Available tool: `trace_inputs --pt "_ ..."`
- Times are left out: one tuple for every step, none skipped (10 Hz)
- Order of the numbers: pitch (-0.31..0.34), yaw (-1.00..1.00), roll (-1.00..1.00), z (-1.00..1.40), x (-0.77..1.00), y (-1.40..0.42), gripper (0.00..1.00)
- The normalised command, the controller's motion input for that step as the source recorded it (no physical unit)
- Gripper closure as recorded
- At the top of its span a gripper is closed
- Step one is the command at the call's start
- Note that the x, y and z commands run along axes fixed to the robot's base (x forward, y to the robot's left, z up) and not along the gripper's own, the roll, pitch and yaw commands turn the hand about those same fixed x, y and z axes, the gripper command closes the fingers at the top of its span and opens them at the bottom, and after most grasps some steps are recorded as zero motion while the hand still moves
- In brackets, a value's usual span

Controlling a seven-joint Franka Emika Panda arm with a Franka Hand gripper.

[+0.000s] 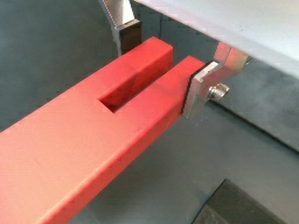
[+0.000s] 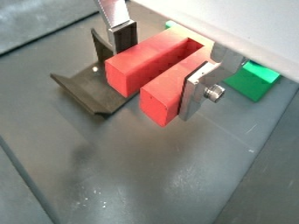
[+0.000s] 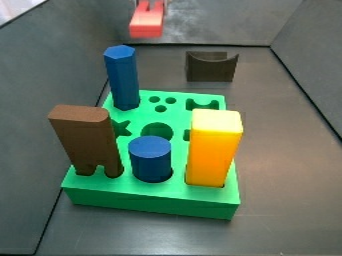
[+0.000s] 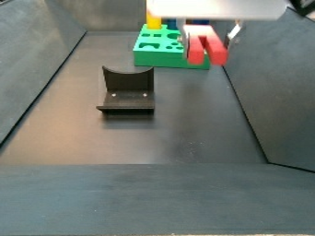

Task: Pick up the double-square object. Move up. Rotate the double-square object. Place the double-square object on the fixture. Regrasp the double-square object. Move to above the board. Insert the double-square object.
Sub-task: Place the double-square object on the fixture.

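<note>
The double-square object (image 1: pixel 111 118) is a long red block with a deep groove, and my gripper (image 1: pixel 163 63) is shut on one end of it. Both wrist views show a silver finger on each side of the block (image 2: pixel 152 74). It hangs in the air, high above the back floor in a side view (image 3: pixel 147 18) and beside the board in a side view (image 4: pixel 204 51). The dark fixture (image 2: pixel 91 87) stands on the floor below and to one side of the block, also seen in both side views (image 4: pixel 127 90) (image 3: pixel 210 66). The green board (image 3: pixel 154 195) lies flat (image 4: pixel 157 46).
On the board stand a tall blue column (image 3: pixel 122 75), a brown notched block (image 3: pixel 83 140), a blue cylinder (image 3: pixel 150 160) and a yellow block (image 3: pixel 214 148). Grey walls (image 4: pixel 50 55) slope up round the dark floor. A green corner (image 2: pixel 251 80) shows past the gripper.
</note>
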Motion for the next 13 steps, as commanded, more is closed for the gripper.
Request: trace_inputs --pt "0.073 0.03 0.09 0.49 -0.01 0.00 1.00" --pt "0.083 0.03 0.09 0.29 0.00 0.01 1.00" --pt "0.087 0.03 0.09 0.19 0.00 0.00 1.00" --pt "0.146 -0.10 -0.07 -0.01 1.00 -0.57 1.00" --pt "0.152 -0.09 -0.08 -0.03 1.00 -0.56 1.00" --pt "0.152 -0.04 -0.08 -0.02 1.00 -0.47 1.00" --pt "0.152 -0.03 -0.09 -0.02 1.00 -0.43 1.00" --pt "0.155 -0.01 -0.09 -0.01 1.00 -0.37 1.00" --pt "0.156 0.00 -0.09 -0.01 1.00 -0.34 1.00" --pt "0.147 0.01 -0.08 -0.01 1.00 -0.29 1.00" --pt "0.142 0.02 -0.07 -0.01 1.00 -0.23 1.00" --pt "0.145 0.03 -0.06 0.00 1.00 -0.19 1.00" --pt "0.148 0.03 -0.06 0.00 1.00 -0.17 1.00"
